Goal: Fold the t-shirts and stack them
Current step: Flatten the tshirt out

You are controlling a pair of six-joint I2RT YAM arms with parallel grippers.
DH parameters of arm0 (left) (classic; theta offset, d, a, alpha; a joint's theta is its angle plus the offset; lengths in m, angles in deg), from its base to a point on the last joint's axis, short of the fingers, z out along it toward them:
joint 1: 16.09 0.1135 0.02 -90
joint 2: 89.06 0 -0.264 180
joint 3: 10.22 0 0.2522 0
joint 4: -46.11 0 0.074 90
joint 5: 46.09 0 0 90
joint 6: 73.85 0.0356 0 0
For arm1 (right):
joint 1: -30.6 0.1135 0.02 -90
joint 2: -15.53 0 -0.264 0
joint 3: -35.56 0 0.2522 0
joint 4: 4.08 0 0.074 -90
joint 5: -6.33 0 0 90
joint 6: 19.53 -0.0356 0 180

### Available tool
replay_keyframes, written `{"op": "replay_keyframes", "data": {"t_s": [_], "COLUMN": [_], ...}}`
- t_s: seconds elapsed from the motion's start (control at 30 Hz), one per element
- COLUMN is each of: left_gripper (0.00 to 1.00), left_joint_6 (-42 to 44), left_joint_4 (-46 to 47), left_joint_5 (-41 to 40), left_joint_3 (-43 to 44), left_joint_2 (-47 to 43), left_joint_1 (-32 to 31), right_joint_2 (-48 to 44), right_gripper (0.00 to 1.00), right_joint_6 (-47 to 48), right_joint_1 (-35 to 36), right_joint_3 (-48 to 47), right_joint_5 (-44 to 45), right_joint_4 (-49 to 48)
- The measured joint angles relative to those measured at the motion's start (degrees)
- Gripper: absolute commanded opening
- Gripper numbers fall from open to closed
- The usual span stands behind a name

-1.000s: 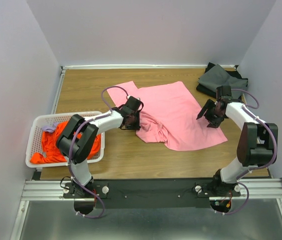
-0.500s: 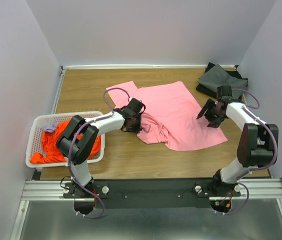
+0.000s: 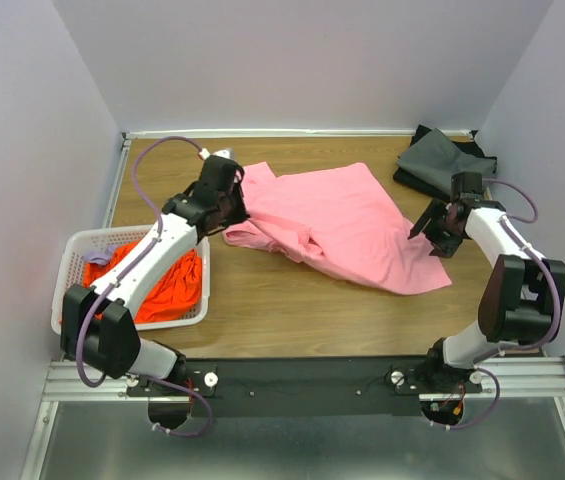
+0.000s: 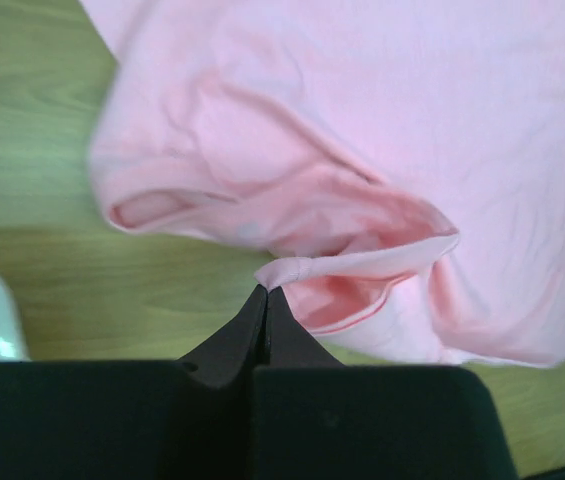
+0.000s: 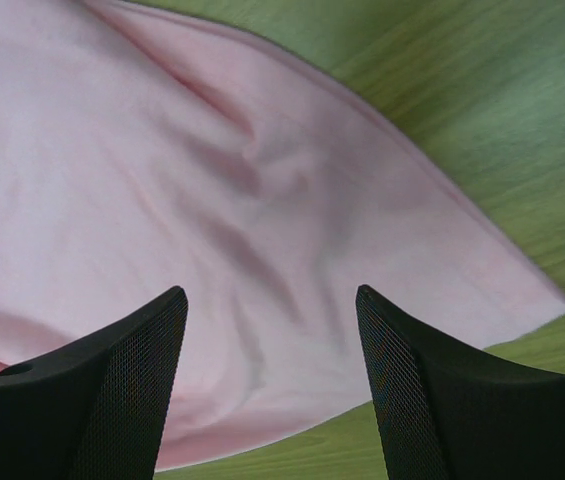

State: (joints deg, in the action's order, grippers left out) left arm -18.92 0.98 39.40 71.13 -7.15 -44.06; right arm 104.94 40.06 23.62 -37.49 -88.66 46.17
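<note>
Flattening under way: the left pincer, clamped on a hem of the pink t-shirt spread ahead of it on the table, while the right pincer hangs apart just above the shirt's opposite corner, which likely needs gripping next.

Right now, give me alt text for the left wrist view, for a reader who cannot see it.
The left gripper is shut on a folded edge of a pink shirt, its black fingers pressed together around the cloth. The shirt lies rumpled across a wooden table, and a corner of a white basket shows at the lower left edge.
</note>
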Motion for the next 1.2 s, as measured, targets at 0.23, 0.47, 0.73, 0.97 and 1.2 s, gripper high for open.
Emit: {"op": "replay_keyframes", "data": {"t_s": [0.23,0.47,0.73,0.97,1.2], "left_gripper": [0.0,0.0,0.0,0.0,0.0], "left_joint_6": [1.88,3.23,4.46,5.51,5.73], "left_joint_4": [0.59,0.74,1.75,2.25,2.97], "left_joint_5": [-0.02,0.39,0.44,0.46,0.68], "left_joint_3": [2.25,2.36,3.37,4.72,4.72], "left_joint_2": [1.6,3.78,5.62,7.56,7.56], "left_joint_1": [5.57,7.1,11.39,12.79,13.05], "right_joint_2": [-1.9,-0.92,-2.43,-4.15,-6.69], "right_gripper": [0.75,0.75,0.75,0.74,0.69], "right_joint_6": [1.42,1.6,1.73,1.25,0.24], "right_joint_1": [-1.22,-1.22,-1.22,-1.22,-1.22], "right_joint_3": [2.4,6.25,8.31,10.62,12.52], "right_joint_5": [0.0,-1.81,0.37,1.55,2.8], "right_joint_4": [1.31,1.42,1.92,2.73,4.57]}}
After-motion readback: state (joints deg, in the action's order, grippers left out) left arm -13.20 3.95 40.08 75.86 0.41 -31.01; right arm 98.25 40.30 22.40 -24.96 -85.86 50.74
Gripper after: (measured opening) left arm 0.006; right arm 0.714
